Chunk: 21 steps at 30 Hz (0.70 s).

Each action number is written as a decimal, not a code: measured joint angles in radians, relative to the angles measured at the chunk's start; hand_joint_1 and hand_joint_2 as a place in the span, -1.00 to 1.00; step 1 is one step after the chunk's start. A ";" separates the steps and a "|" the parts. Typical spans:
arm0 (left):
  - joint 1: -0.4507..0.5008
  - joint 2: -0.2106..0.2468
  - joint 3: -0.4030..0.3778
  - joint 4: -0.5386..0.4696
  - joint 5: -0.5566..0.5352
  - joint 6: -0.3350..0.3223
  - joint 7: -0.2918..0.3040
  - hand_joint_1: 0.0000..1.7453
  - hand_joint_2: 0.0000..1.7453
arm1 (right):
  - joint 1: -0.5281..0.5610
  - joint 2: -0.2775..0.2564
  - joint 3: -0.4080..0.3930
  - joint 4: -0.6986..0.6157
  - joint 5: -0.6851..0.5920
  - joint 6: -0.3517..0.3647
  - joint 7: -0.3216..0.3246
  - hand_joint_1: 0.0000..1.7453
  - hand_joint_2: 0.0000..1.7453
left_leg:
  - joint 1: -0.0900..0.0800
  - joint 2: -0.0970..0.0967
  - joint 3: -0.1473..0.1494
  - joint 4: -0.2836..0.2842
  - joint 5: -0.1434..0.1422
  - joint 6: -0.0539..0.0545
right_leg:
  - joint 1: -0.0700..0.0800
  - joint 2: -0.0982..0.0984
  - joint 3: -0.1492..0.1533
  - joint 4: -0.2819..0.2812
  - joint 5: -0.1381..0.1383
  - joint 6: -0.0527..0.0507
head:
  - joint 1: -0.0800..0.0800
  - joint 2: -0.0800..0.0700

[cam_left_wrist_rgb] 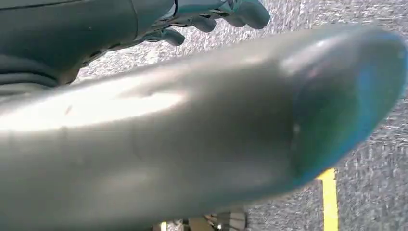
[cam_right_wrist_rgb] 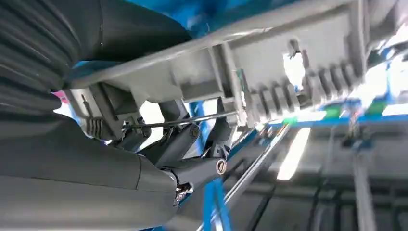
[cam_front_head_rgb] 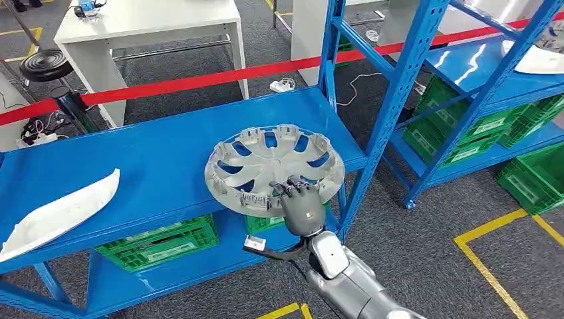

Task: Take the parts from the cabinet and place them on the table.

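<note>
My right hand (cam_front_head_rgb: 300, 203): it comes up from below on my silver arm and grips the near rim of the hubcap, fingers curled over the top edge; in the right wrist view my fingers (cam_right_wrist_rgb: 180, 137) sit at the ribbed grey rim.
Hubcap (cam_front_head_rgb: 273, 167): a round silver wheel cover with spokes and blue showing through the openings. It is a disc, so it has no long axis; its face points upward and tilts slightly, with the near edge past the front lip of the shelf and under my fingers.
Where it is: on the right end of the blue shelf (cam_front_head_rgb: 133, 166), near the blue upright post (cam_front_head_rgb: 392, 106), partly overhanging the front edge.
My left hand (cam_left_wrist_rgb: 226, 12): in the left wrist view it hangs over the grey floor, dark fingers loosely curled with nothing in them; a blurred silver part of my own body crosses in front.
White part (cam_front_head_rgb: 60, 212): a long pale panel lying on the left end of the same shelf, well apart from the hubcap.
Green crates (cam_front_head_rgb: 159, 242): on the lower shelf beneath.
Red tape (cam_front_head_rgb: 199, 81): stretched across behind the shelf.
White table (cam_front_head_rgb: 146, 20): beyond the tape.
</note>
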 joint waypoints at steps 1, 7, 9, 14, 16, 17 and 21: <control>0.000 0.000 0.000 0.000 -0.002 -0.004 0.002 -1.00 -1.00 | -0.018 -0.033 0.041 -0.008 0.001 -0.020 0.085 1.00 1.00 | 0.000 0.000 0.000 0.000 0.000 0.000 | 0.000 0.000 0.000 0.000 0.000 0.001 | 0.000 0.000; -0.001 0.000 0.000 0.000 -0.006 -0.008 -0.005 -1.00 -1.00 | -0.181 -0.225 0.383 -0.048 0.002 -0.035 0.443 1.00 1.00 | -0.001 0.001 0.000 0.000 0.000 0.000 | -0.001 0.001 -0.001 0.000 0.001 0.001 | 0.000 0.000; -0.001 0.000 0.000 0.000 -0.008 -0.008 -0.008 -1.00 -1.00 | -0.242 -0.285 0.487 -0.054 0.002 -0.022 0.464 1.00 1.00 | -0.001 0.000 0.000 0.000 0.000 0.000 | -0.001 0.000 -0.001 0.000 0.001 0.001 | 0.000 0.000; -0.002 0.000 -0.001 0.000 -0.019 -0.019 -0.019 -1.00 -1.00 | -0.347 -0.377 0.639 -0.078 0.002 0.018 0.475 1.00 1.00 | -0.001 -0.001 0.000 0.000 0.001 0.001 | 0.000 0.000 -0.001 0.000 0.001 0.001 | 0.000 0.000; -0.002 0.000 -0.002 0.000 -0.025 -0.019 -0.020 -1.00 -1.00 | -0.372 -0.414 0.670 -0.101 0.002 0.037 0.476 1.00 1.00 | -0.001 -0.002 -0.001 0.000 0.001 0.001 | -0.001 -0.001 -0.001 0.000 0.001 0.001 | 0.000 0.000; -0.002 0.000 -0.002 0.000 -0.027 -0.019 -0.020 -1.00 -1.00 | -0.385 -0.433 0.682 -0.117 0.001 0.044 0.477 1.00 1.00 | -0.001 -0.002 -0.001 0.000 0.001 0.001 | -0.001 -0.001 -0.001 0.000 0.001 0.001 | 0.000 0.000; -0.003 0.000 -0.002 0.000 -0.029 -0.019 -0.014 -1.00 -1.00 | -0.431 -0.478 0.721 -0.156 0.001 0.071 0.477 1.00 1.00 | -0.001 -0.002 -0.001 0.000 0.001 0.001 | -0.001 -0.001 -0.001 0.000 0.001 0.001 | 0.000 0.000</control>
